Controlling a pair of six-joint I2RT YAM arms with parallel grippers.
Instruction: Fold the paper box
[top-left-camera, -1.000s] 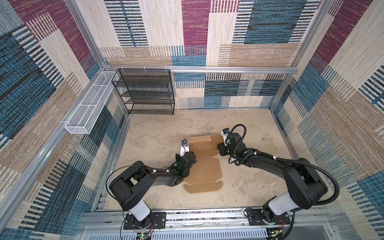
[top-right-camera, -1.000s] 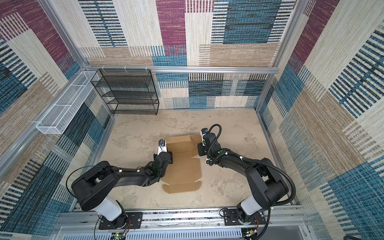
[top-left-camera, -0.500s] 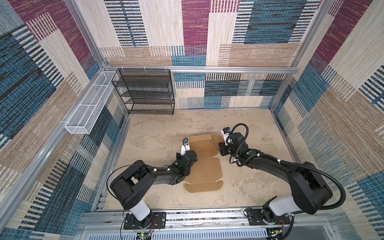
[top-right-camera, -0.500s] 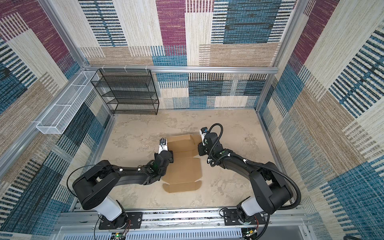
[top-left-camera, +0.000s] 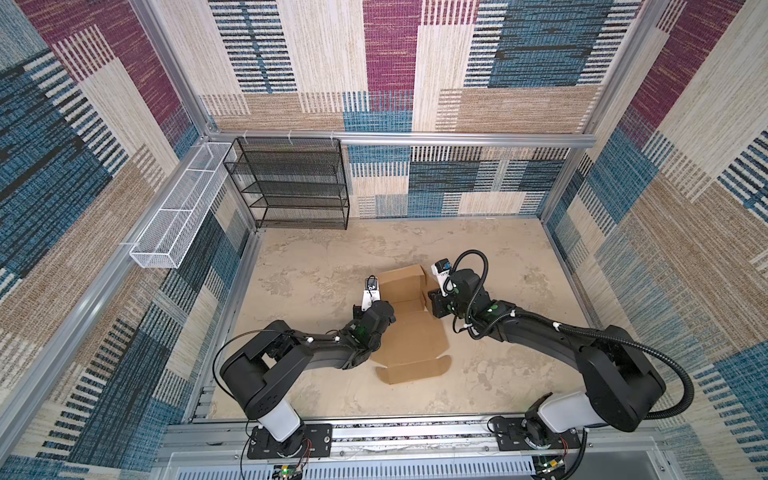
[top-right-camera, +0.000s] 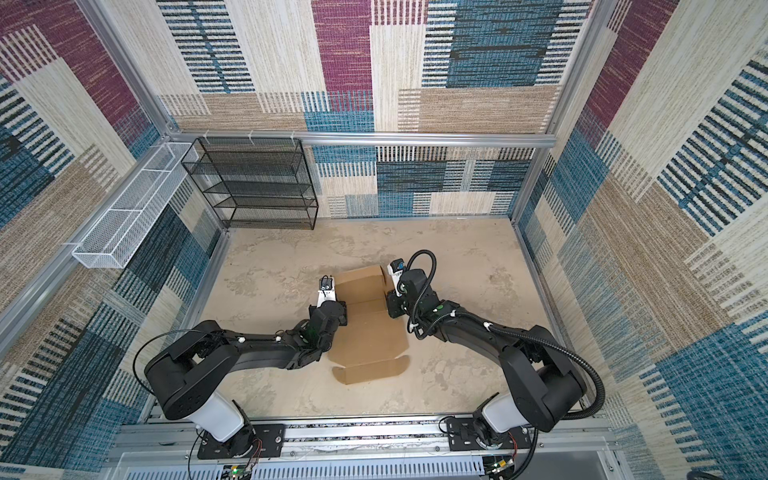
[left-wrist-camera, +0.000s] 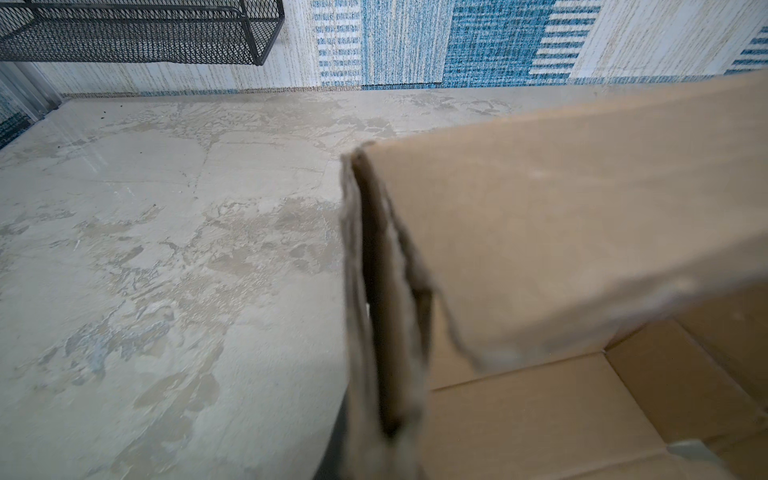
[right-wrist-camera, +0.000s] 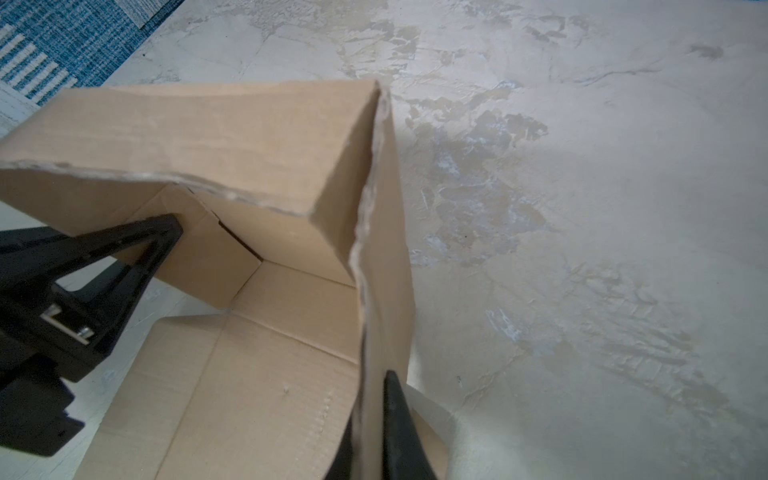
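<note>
**Clerk:** Entry one, the task's thing?

**Me:** Paper box (top-left-camera: 409, 328), plain brown cardboard, on the tabletop (top-left-camera: 316, 266), lower middle of both top views, between my two arms. Far half raised, with back panel and side walls standing. Near half flat, front flap included.

**Clerk:** Entry two?

**Me:** Left tool (right-wrist-camera: 172, 226). Jaws drawn together, pinching the box wall on the left of the top views, near its far corner. One black finger shows against that wall in the right wrist view.

**Clerk:** Three?

**Me:** Right tool (right-wrist-camera: 370, 419). Clamped on the opposite wall, a finger on each face.

**Clerk:** Other stock?

**Me:** Black wire shelf (top-left-camera: 291, 183), upper left, against the back wall. White mesh basket (top-left-camera: 174, 208), hung left of it.
</note>
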